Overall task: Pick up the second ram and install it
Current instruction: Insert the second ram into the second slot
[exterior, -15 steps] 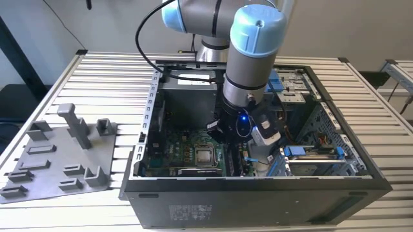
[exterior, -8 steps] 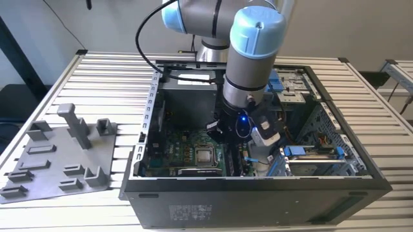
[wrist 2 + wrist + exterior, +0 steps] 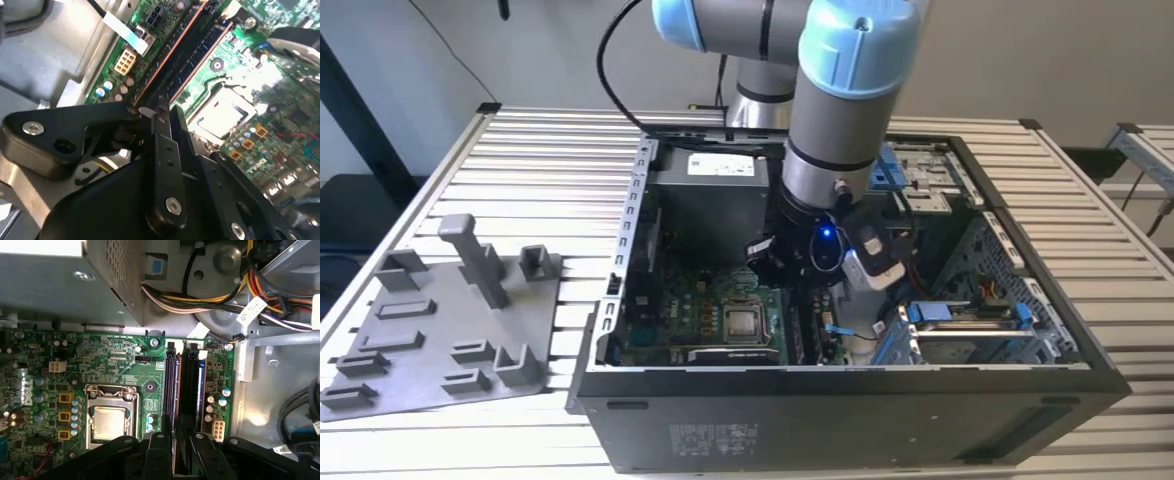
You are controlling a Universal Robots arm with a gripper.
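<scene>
The second ram [image 3: 189, 390], a thin flat long memory board seen edge-on as a dark slim bar, stands in the memory slots of the green motherboard [image 3: 120, 360], between the square silver processor socket [image 3: 111, 415] and the board's edge near the bundle of coloured power cables [image 3: 210, 300]. In the first wrist view its near end runs in between the black metal fingers [image 3: 159, 452] of the tool [image 3: 176, 452], and a similar dark strip [image 3: 171, 385] lies just beside it in the neighbouring slot. In the second wrist view the tool [image 3: 161, 120] has its fingertips drawn close together over the end of the long dark slots, so it looks clamped on the ram's thin edge, though the contact itself is partly hidden. In the exterior view the grey and light-blue arm [image 3: 854, 90] reaches down into the open black computer case [image 3: 854, 420], which rests on the slatted metal table [image 3: 547, 170] beside a grey plastic fixture tray [image 3: 440, 330] with upright posts. The risk, as I judge it, is uneven seating: if the board sits tilted or slightly off its slot, pressing could leave one end high, bend it, or strain the slot's latches.
</scene>
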